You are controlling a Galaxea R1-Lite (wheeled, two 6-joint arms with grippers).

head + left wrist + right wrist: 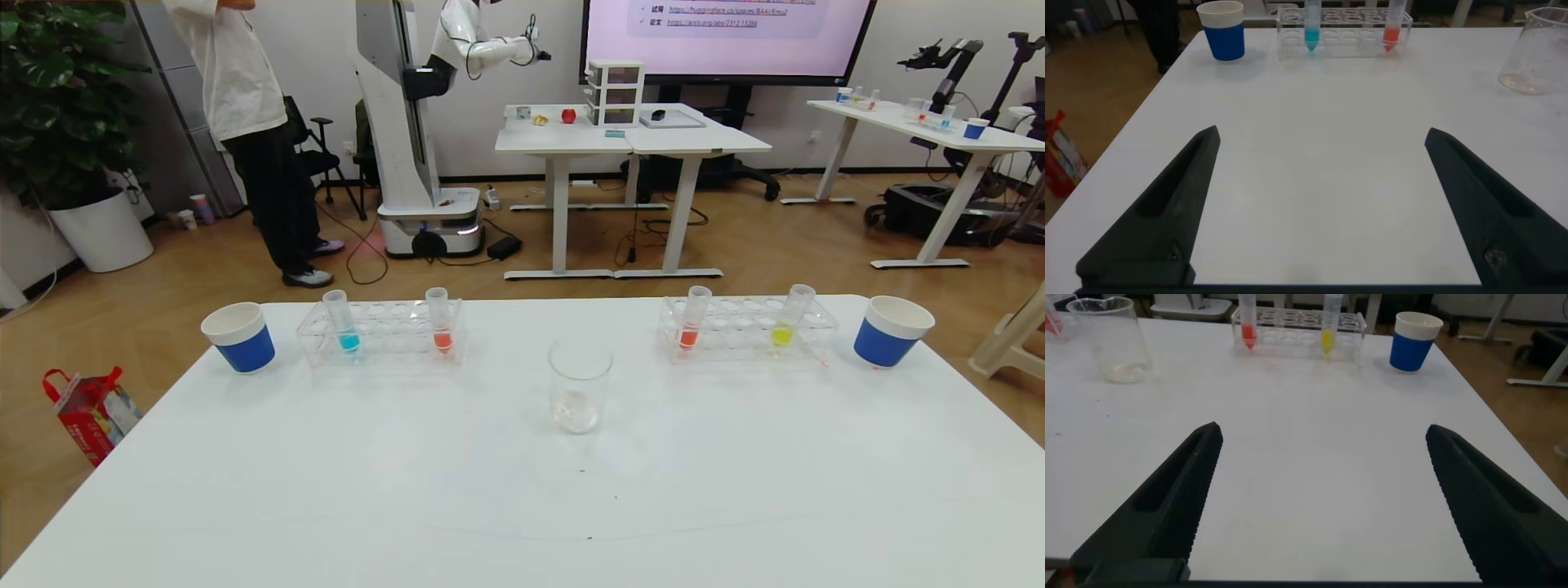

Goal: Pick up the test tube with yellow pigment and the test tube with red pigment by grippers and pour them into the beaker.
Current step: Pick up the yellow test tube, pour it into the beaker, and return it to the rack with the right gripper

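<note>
The test tube with yellow pigment point(786, 321) point(1330, 325) stands in the clear right-hand rack point(747, 331), several holes over from a tube of orange-red liquid point(692, 323) point(1247, 325). Another orange-red tube point(440, 323) point(1393, 24) stands in the left rack point(382, 333) with a blue-liquid tube point(343, 322). The clear beaker point(580, 396) point(1535, 51) point(1110, 339) is upright between the racks, nearer me. My left gripper point(1321, 133) and right gripper point(1323, 429) hover open over bare table short of the racks, holding nothing. Neither shows in the head view.
A blue-and-white paper cup stands at each outer end of the row, left cup point(239, 336) point(1223, 29) and right cup point(891, 330) point(1414, 340). The white table point(522, 506) drops off close beyond the racks. A person and another robot stand farther back.
</note>
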